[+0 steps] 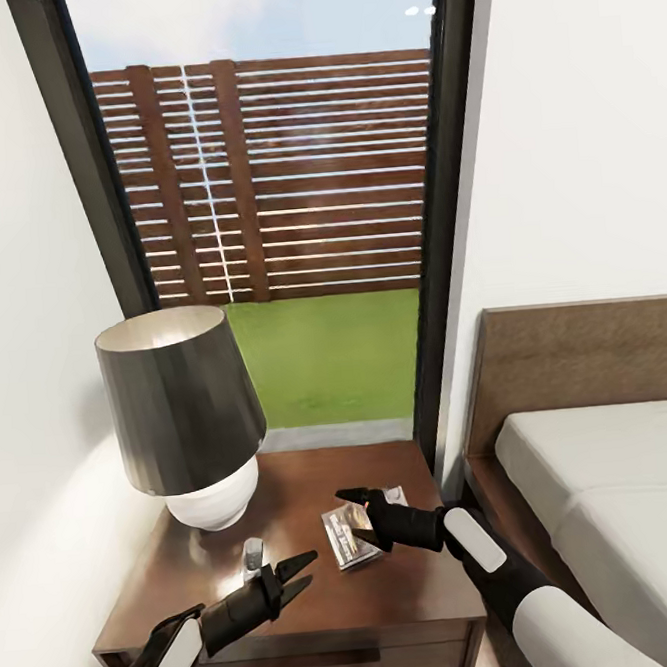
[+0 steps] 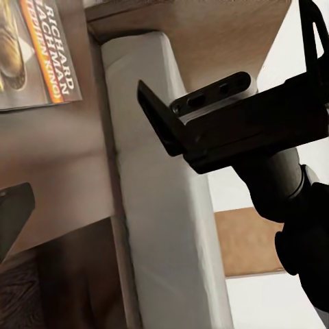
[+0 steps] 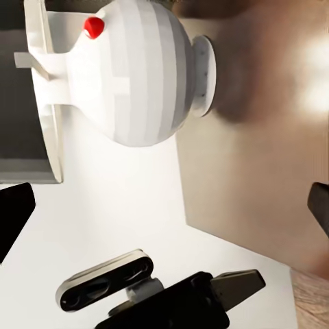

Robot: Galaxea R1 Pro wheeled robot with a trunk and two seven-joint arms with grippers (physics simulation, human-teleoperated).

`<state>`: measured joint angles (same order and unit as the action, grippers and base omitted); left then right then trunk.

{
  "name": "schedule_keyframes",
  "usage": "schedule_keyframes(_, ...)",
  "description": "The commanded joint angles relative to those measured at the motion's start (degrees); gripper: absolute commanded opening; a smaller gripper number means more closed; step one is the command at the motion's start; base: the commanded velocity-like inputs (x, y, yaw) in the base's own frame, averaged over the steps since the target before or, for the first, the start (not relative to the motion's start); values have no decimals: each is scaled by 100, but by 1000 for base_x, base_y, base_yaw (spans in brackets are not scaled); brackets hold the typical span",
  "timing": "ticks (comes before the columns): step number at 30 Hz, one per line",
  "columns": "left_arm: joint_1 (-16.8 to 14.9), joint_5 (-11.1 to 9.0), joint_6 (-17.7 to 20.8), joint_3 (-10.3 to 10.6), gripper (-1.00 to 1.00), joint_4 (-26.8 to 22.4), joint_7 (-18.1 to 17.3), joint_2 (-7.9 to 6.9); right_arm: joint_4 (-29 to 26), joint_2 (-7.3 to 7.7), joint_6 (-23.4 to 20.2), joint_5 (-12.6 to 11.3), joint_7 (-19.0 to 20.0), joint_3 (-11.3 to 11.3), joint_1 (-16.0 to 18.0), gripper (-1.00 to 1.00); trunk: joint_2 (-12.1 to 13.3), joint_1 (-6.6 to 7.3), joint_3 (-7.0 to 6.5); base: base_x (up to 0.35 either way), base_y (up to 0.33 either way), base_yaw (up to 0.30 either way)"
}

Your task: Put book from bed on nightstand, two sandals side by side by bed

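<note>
Book [image 1: 350, 536] lies flat on nightstand [image 1: 414, 588] by lamp [image 1: 184, 410], right gripper [image 1: 356, 520] spread just above it, left gripper [image 1: 304, 570] spread nearby; lift right arm straight up w/o dragging book, then find sandals.

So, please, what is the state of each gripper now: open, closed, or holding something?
Left gripper: open, holding nothing.
Right gripper: open above the book on the nightstand, not holding it.
</note>
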<state>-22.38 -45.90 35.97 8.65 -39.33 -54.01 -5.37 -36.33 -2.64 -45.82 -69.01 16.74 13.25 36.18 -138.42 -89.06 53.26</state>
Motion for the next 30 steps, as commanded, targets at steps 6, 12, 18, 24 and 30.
schedule_keyframes(6, -3, -51, 40, 22, 100, -3, 4, -3, -27, 1, 3, 28, 31, 23, 4, 100, 240, 134, -103, 0, 0, 0)
schedule_keyframes(12, -3, -51, 35, 22, 100, -4, 5, -3, -32, 1, 13, 33, 31, 38, 3, 100, 480, 265, -210, 0, 0, 0)
schedule_keyframes(18, -3, -51, 33, 22, 100, -4, 9, 1, -31, 1, 28, 37, 25, 38, 3, 100, 721, 397, -318, 0, 0, 0)
schedule_keyframes(24, -3, -51, 33, 22, 100, -4, 10, 1, -31, 1, 29, 38, 23, 45, 3, 100, 962, 529, -426, 0, 0, 0)
schedule_keyframes(30, -3, -51, 33, 22, 100, -4, 12, 1, -32, 1, 30, 38, 24, 46, 3, 100, 1202, 661, -533, 0, 0, 0)
